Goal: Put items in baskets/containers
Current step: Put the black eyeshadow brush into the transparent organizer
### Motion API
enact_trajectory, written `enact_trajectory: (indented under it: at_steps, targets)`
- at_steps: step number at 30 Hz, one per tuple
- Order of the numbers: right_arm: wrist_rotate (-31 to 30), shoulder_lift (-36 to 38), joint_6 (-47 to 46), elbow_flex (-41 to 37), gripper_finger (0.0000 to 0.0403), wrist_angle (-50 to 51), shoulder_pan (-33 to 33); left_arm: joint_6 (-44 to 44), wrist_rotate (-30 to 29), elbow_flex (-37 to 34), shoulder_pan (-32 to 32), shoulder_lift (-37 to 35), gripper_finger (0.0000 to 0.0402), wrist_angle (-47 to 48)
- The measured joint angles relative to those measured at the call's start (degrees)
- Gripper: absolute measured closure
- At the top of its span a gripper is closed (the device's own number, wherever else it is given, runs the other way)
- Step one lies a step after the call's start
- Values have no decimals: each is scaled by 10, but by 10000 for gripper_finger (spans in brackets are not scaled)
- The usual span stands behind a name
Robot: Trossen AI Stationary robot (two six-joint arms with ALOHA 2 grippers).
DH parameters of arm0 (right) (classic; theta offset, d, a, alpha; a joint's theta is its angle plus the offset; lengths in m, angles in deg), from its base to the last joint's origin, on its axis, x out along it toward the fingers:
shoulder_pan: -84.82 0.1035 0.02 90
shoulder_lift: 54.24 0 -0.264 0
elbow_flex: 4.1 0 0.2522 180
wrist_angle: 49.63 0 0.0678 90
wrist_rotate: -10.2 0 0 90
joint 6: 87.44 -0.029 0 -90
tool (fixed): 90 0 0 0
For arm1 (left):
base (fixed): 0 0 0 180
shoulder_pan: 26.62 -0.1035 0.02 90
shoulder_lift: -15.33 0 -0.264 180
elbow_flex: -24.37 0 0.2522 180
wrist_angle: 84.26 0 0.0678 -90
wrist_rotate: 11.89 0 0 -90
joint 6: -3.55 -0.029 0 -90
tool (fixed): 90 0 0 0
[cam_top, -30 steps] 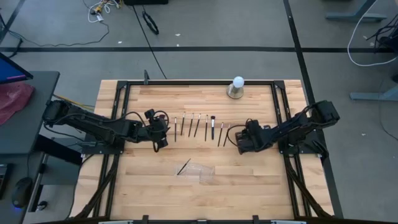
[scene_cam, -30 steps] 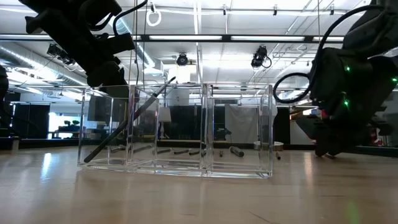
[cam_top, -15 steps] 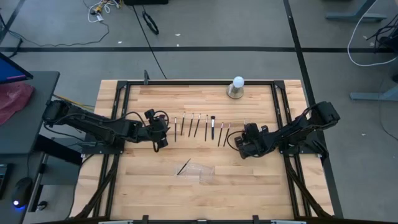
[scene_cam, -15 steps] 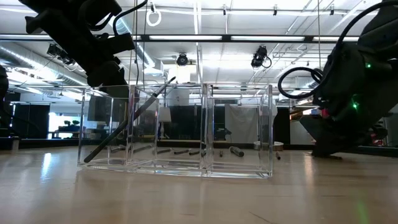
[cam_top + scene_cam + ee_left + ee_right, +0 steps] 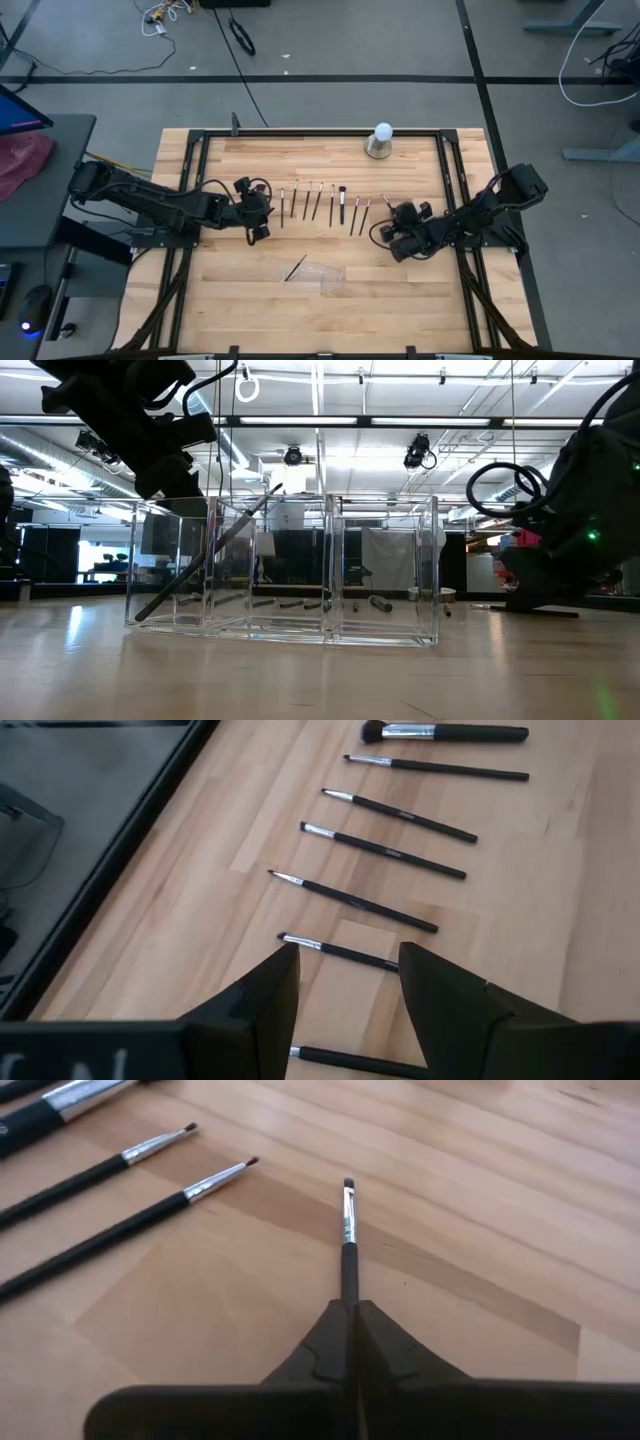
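The left gripper (image 5: 262,226) is hovering at the left end of the row of brushes (image 5: 320,203) on the desk (image 5: 400,300). Its fingers (image 5: 262,1000) are standing apart and holding nothing. In the left wrist view, one brush (image 5: 340,953) is lying between the two finger tips on the wood, and a second brush (image 5: 350,1062) is lying closer to the wrist.

The remaining brushes are lying side by side, roughly parallel, across the middle of the desk. The brush with the widest tuft (image 5: 445,732) is lying farthest from the left gripper in that view.

Nearer the front edge of the desk, the clear tray (image 5: 318,273) is standing well apart from the row. In the low view it is showing as a clear box (image 5: 282,570) with upright dividers. One brush (image 5: 208,553) is leaning tilted inside its left compartment. The other compartments are showing only brushes lying on the desk behind them.

A white ball on a grey base (image 5: 380,140) is standing near the back edge of the desk.

The right gripper (image 5: 391,229) is sitting at the right end of the row. Its fingers (image 5: 395,1348) are pressing together and clamping the handle of a thin brush (image 5: 348,1240). The bristle tip is pointing away from the wrist. Two further brushes (image 5: 130,1150) are lying just beside it on the wood.
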Motion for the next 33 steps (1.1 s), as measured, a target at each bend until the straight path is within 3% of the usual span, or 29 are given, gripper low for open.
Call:
enact_trajectory:
  at_steps: [7,12,16,22,27,33]
  targets:
    - [-11,18,7,-2,399,-18,5,0,25,0,0,0,223,-14]
    - [9,55,84,-3,401,-69,6,-18,62,0,-1,0,223,-56]
    - [-9,87,205,-2,401,-163,6,-51,106,1,-2,9,223,-126]
    - [-12,110,465,-1,401,-422,6,-130,169,1,-2,55,223,-275]
    - [89,111,655,-1,401,-643,5,-203,259,1,-2,134,223,-464]
    - [229,111,745,-1,401,-771,5,-264,305,1,-2,231,223,-711]
